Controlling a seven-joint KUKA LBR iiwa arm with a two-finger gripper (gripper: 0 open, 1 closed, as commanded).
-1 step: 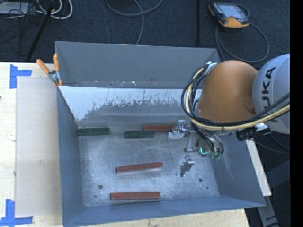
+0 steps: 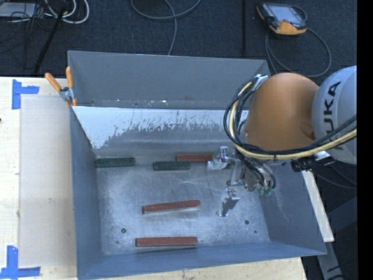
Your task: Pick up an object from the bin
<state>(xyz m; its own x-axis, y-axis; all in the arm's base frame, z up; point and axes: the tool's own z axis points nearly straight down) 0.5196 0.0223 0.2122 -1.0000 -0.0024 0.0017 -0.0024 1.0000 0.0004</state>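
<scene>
My gripper hangs low over the right half of the bin floor, its two fingers spread apart with nothing between them. One fingertip sits just right of a short brown bar lying along the back wall. The other fingertip points at bare floor, a little to the right of a longer brown bar in the middle. A dark green bar lies left of the short brown one.
A second dark green bar lies at the back left. Another brown bar rests along the front wall. The arm's orange dome and looped cables overhang the bin's right side.
</scene>
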